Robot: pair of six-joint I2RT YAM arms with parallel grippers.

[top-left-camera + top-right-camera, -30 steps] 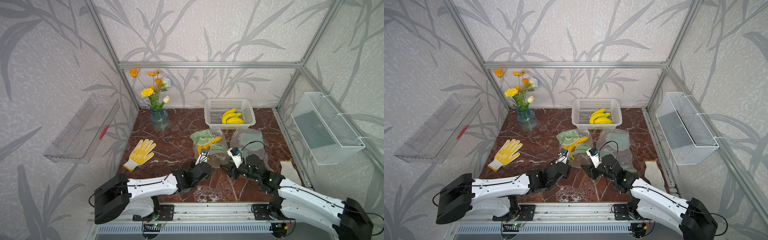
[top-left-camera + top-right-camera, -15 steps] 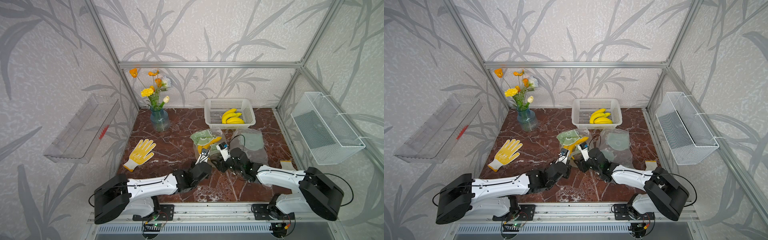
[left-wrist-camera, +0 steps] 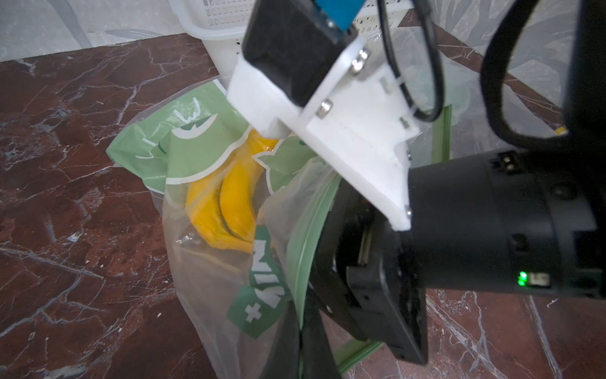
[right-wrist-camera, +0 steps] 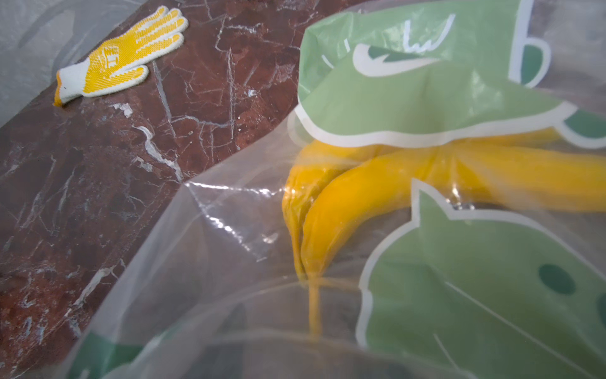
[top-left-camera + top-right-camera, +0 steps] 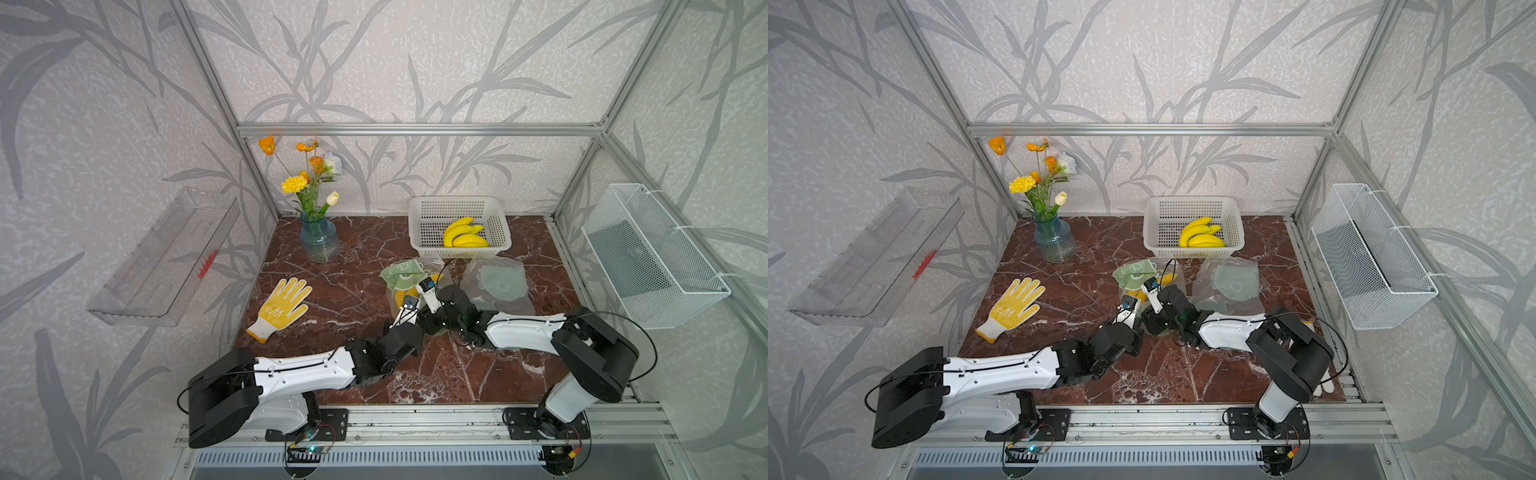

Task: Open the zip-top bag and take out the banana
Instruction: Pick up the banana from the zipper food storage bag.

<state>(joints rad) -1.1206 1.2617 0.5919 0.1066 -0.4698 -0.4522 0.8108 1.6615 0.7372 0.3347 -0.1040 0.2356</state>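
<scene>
The zip-top bag [image 5: 409,274], clear with green print, lies mid-table and holds the yellow banana [image 3: 229,203], a small bunch, also seen in the right wrist view [image 4: 344,203]. My left gripper [image 3: 300,331] is shut on the bag's green zip edge at the near side of the mouth. My right gripper [image 4: 314,354] sits at the bag's mouth, right beside the left one. Its dark fingers show dimly through the plastic, apart, with the banana stem running down between them. In both top views the two wrists meet at the bag's near end [image 5: 1142,316].
A white basket [image 5: 457,205] with more bananas stands at the back. A second, flat bag [image 5: 498,282] lies to the right. A yellow glove [image 5: 284,305] and a vase of flowers [image 5: 319,241] are on the left. A wire basket [image 5: 652,257] hangs on the right wall.
My right arm has swung left from the front right, bringing its gripper up to the bag's mouth. The left gripper has kept its hold on the bag's edge.
</scene>
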